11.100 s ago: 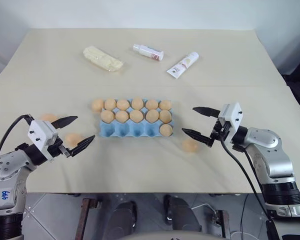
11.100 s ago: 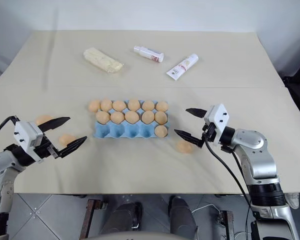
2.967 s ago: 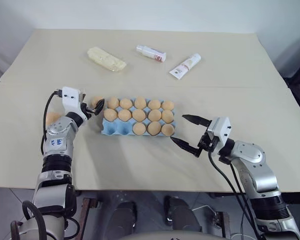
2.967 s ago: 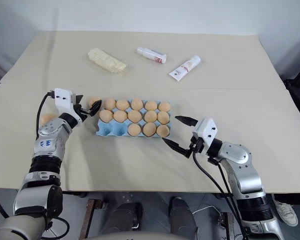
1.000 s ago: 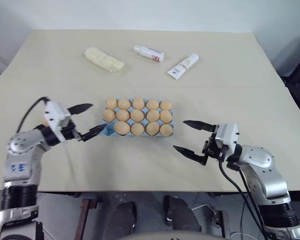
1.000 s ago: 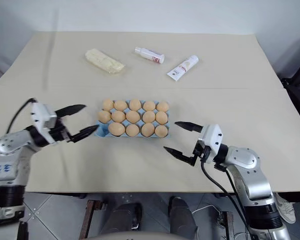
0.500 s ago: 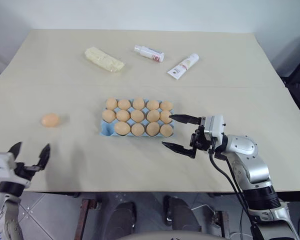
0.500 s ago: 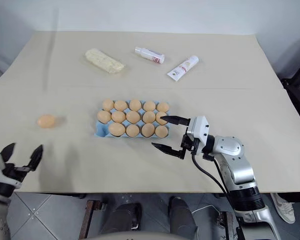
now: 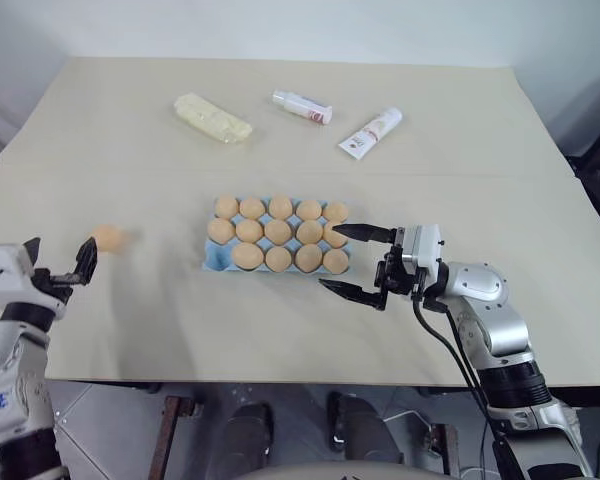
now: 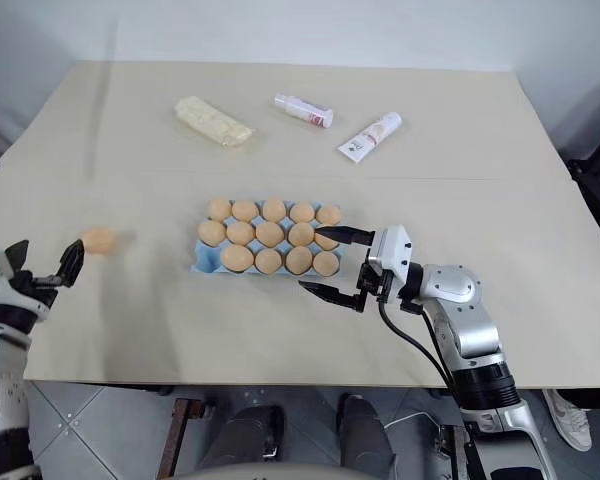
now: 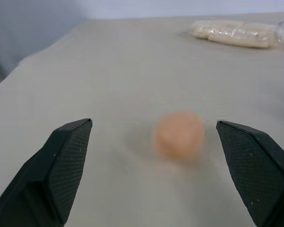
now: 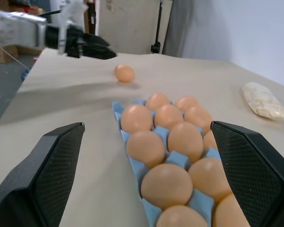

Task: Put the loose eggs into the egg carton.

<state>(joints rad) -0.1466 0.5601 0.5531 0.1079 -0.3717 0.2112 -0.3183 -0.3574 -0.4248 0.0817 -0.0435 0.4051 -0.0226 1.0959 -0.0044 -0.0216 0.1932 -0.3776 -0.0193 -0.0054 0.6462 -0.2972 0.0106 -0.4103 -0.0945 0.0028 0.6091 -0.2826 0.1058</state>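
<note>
1. Left gripper: I see it at the table's left edge, near the front-left corner, fingers spread wide, nothing between them. In the left wrist view the loose egg sits on the table just past the fingertips, lined up w/ the gap, not touching either finger.

2. Loose egg, head view: alone on the table, close to the left edge, just beyond the left gripper, well apart from the carton.

3. Right gripper: I read it as wide apart, empty, pointing leftward at the carton's right end. One finger lies over the right-hand eggs of the tray, the other over bare table in front of the tray's front-right corner. Whether the upper finger touches an egg, I can't tell.

4. Egg carton: light blue, mid-table, long side parallel to the front edge. 14 eggs seated; front-left cup shows bare blue. In the right wrist view the filled rows run away between the fingers.

5. Misc., toward the back edge: pale yellow wrapped packet back-left; small white bottle back-centre; white tube to its right.
</note>
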